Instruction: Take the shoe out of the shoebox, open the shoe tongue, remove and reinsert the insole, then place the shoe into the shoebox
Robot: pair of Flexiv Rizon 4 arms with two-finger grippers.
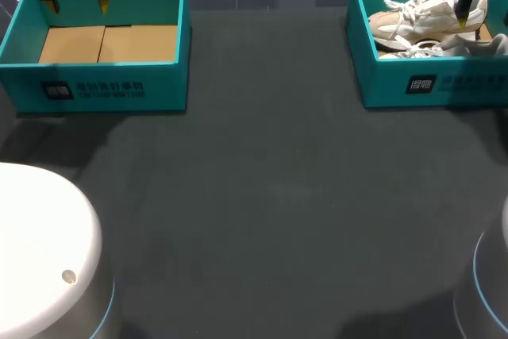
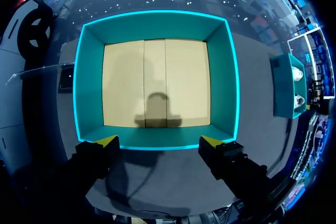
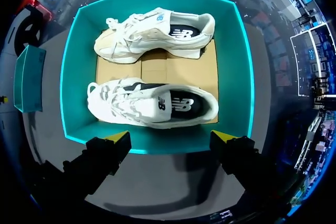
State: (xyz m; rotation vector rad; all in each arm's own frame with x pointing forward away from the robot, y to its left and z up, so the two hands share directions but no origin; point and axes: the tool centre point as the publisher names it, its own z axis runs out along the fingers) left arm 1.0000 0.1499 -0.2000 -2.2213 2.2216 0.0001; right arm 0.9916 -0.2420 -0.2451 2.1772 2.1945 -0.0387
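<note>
**Count and claw pose: two boxes, two shoes, two claws**

Boxes: 2. The teal open-top cardboard shoebox on the left [image 1: 119, 89] and a matching teal shoebox on the right [image 1: 381, 77] sit well apart at the far corners of the dark grey worktop [image 1: 262, 196]. The left one shows its tan cardboard floor in full.

Shoes: 2, both in the right box, lying lengthwise in parallel with toes the same way. The white-and-beige laced sneaker [image 3: 152, 35] lies along the wall farther from the claw. The white laced sneaker with the dark insole [image 3: 152, 103] lies nearer the claw. They are close but apart.

Claws: 2. The left claw [image 2: 158, 142] hangs above the left box's near wall, fingers spread wide, gripping nothing. The right claw [image 3: 170, 139] hangs above the right box's near wall, equally wide, clear of both sneakers.
</note>
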